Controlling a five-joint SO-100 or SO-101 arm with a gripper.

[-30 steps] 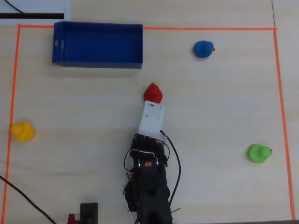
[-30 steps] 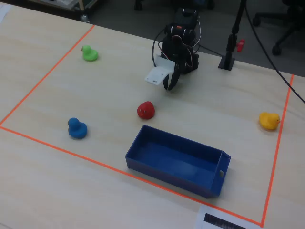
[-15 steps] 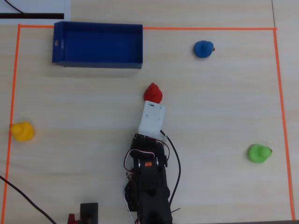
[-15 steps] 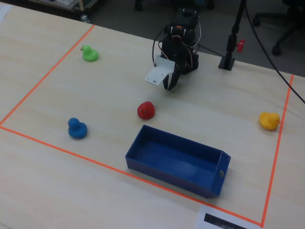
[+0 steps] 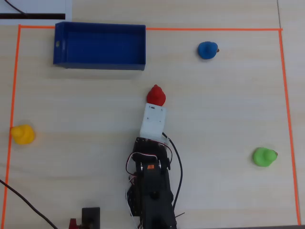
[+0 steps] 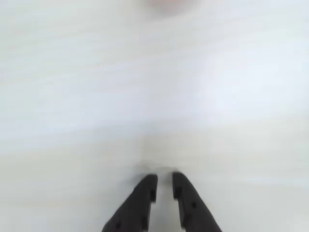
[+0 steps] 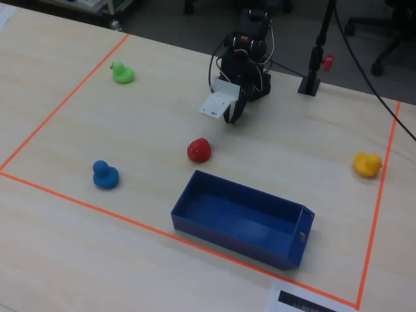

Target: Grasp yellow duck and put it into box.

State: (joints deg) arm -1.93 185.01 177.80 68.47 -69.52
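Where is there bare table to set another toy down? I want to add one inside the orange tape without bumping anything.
Widest bare patch: between the yellow duck, the box and the arm, overhead view. Another lies between the red duck, blue duck and green duck. Crowded: just ahead of the pincer, near the red duck.

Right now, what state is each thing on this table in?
Gripper: nearly closed, holding nothing, above bare table.
Yellow duck: upright, untouched, by the orange tape.
Box: open, empty.
Red duck: upright, just ahead of the arm.
Blue duck: upright, alone.
Green duck: upright, alone.
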